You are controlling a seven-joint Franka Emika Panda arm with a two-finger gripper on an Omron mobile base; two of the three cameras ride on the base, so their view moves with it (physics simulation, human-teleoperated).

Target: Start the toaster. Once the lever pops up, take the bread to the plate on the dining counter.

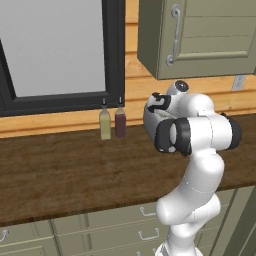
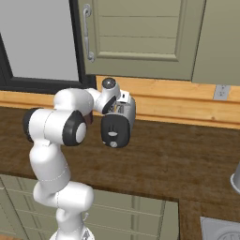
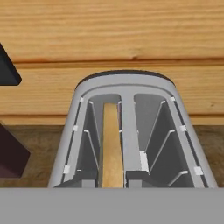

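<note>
Hand view looks into the toaster's two slots, one bread slice upright in the left; tool grip impossible to tell. Two bottles stand on the table.

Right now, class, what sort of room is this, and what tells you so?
Most likely a kitchen: a toaster with bread in its slot stands on a wooden worktop above drawers, beneath a wall cupboard.

two bottles, worktop, window
</note>
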